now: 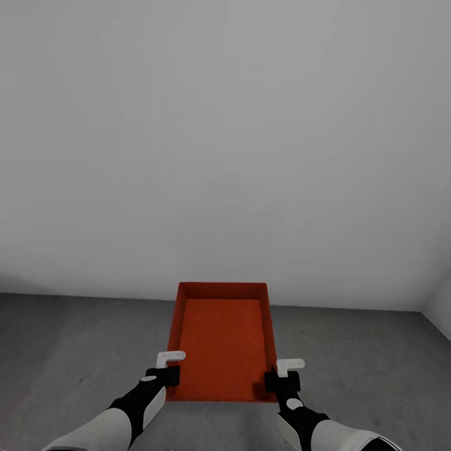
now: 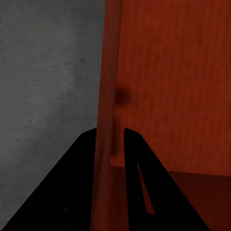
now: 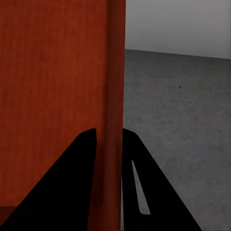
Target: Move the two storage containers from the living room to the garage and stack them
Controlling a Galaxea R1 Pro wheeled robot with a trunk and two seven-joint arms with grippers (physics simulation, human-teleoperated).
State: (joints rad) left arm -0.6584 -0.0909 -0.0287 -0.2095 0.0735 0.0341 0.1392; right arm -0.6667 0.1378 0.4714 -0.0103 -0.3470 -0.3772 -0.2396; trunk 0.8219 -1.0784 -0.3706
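Between the two arms, low in the head view, one red-orange container (image 1: 222, 338) is seen, an open-top bin with low straight walls and a ribbed base; it is held out in front of the robot over the grey concrete floor (image 1: 75, 338), and whether its underside touches that floor cannot be told. Its long axis runs away from the robot, its far end lying close to the foot of a plain white wall (image 1: 225, 138); a second white wall (image 1: 440, 304) is glimpsed at the far right, where a corner is formed.

The left gripper (image 1: 169, 369) is set astride the bin's left wall near the close corner; in the left wrist view the wall's rim (image 2: 107, 96) is seen running between the two dark fingers (image 2: 137, 178), one finger outside over the concrete and one inside over the orange base, the outside one against the wall, the inside one a little off it; a small dark spot is noted on the base beside the wall just past the fingertips.

The right gripper (image 1: 282, 376) is set astride the right wall near its close corner; in the right wrist view the rim (image 3: 115, 86) is likewise seen between the fingers (image 3: 77, 183), the orange interior (image 3: 48, 96) lying on one side and the mottled floor (image 3: 178, 115) on the other, with the white wall (image 3: 178, 24) beyond.

Black wrists and white forearm shells are seen at the lower edge of the head view.
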